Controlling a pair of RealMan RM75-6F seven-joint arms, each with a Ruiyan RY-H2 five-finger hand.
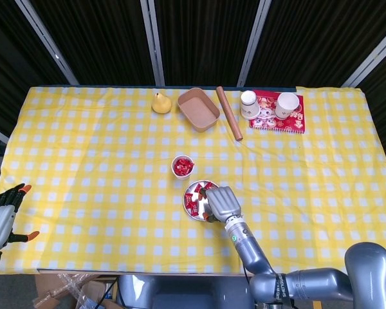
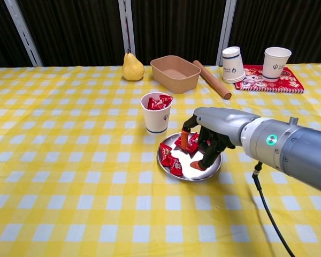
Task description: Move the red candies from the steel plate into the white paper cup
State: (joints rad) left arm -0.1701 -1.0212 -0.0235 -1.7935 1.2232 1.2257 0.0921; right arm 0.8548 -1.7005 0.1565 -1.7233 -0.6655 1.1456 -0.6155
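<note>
Red candies (image 2: 171, 158) under right hand (image 2: 206, 140), steel plate (image 2: 211, 170)

- Both views bright, even light from overhead; colours of the yellow check tablecloth (image 1: 103, 167) clean, steel plate's middle blown out.
- Shadows soft and short: small one under the right hand (image 2: 206, 140) on the steel plate (image 2: 211, 168), faint one beside the white paper cup (image 2: 156, 119).
- Strong glare on plate, mild sheen on the arm's metal shell.
- Backdrop behind table's far edge v. dark.
- Head view: table edges bow slightly, wide-angle.
- Focus sharp in both; no motion blur.
</note>
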